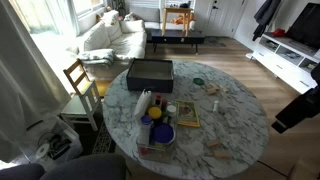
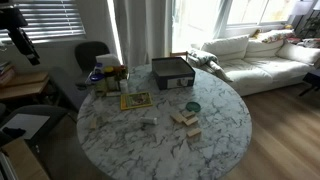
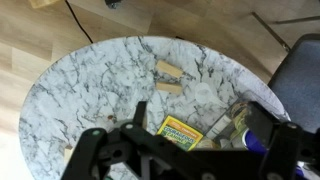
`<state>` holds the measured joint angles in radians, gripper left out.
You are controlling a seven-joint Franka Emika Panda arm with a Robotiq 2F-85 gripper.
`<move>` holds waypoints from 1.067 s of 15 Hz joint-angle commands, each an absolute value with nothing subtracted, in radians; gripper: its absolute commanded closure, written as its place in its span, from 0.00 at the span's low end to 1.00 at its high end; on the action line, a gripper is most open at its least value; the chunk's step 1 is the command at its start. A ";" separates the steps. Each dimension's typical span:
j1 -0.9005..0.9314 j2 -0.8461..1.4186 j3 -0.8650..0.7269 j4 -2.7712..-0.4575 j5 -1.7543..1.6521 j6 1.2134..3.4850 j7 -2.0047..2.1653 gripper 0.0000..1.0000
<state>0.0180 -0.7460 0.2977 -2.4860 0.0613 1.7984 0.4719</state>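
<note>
Approach step. Gripper [image 3: 195,135] hovers high beside the marble table [image 3: 60,85], jaws apart, empty. Yellow book [image 3: 180,131] lies off to one side, wooden blocks [image 3: 168,76] at its 12 o'clock. A grasp calls for a move sideways, then descent.

Both exterior views look down at the table [image 1: 235,115] from some way off, from different sides; both show the sofa [image 1: 110,40]. The wrist view looks steeply down on the same table from nearer.

On the worktop [image 1: 240,125] I saw the box [image 1: 150,72] upper left of frame centre, bottles [image 1: 148,108] below it, blocks [image 1: 214,92] to its right.
</note>
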 commanded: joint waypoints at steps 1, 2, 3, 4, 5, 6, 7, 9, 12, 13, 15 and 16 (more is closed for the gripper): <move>0.027 -0.743 0.290 -2.484 0.056 1.796 0.477 0.00; 0.027 -0.743 0.290 -2.484 0.056 1.796 0.477 0.00; 0.027 -0.743 0.290 -2.484 0.056 1.796 0.477 0.00; 0.027 -0.743 0.290 -2.484 0.056 1.796 0.477 0.00; 0.027 -0.743 0.290 -2.484 0.056 1.796 0.477 0.00; 0.027 -0.743 0.290 -2.484 0.055 1.796 0.477 0.00; 0.027 -0.743 0.290 -2.484 0.056 1.796 0.477 0.00; 0.027 -0.743 0.290 -2.484 0.055 1.796 0.477 0.00; 0.011 -0.649 0.301 -2.529 0.106 1.830 0.549 0.00; 0.009 -0.624 0.301 -2.547 0.128 1.846 0.578 0.00; -0.002 -0.570 0.298 -2.605 0.174 1.950 0.652 0.00; -0.002 -0.541 0.290 -2.629 0.196 2.008 0.680 0.00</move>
